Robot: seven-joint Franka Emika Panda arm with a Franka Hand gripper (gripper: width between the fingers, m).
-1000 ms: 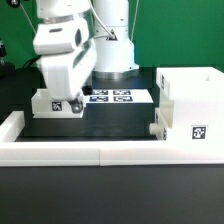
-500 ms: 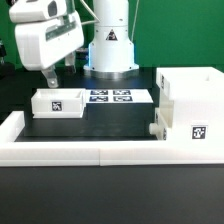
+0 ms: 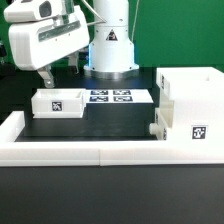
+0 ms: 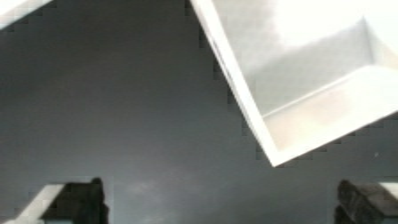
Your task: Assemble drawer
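The tall white casing (image 3: 192,108) stands at the exterior view's right, with a square tag on its front and a small tray (image 3: 158,129) partly in its lower opening. A second open-top tray (image 3: 57,102) with a tag lies on the black table at the exterior view's left. My gripper (image 3: 47,78) hangs above and just behind that tray, lifted clear of it. In the wrist view the fingertips (image 4: 71,200) stand far apart with bare dark table between them, and the tray (image 4: 311,70) shows beyond them. The gripper is open and empty.
The marker board (image 3: 118,97) lies flat behind the tray at the robot's base. A long low white border rail (image 3: 80,150) runs along the table's front and up the exterior view's left side.
My gripper has risen from down around the left tray to well above it and shifted toward the exterior view's left. The tray stays on the table, released.
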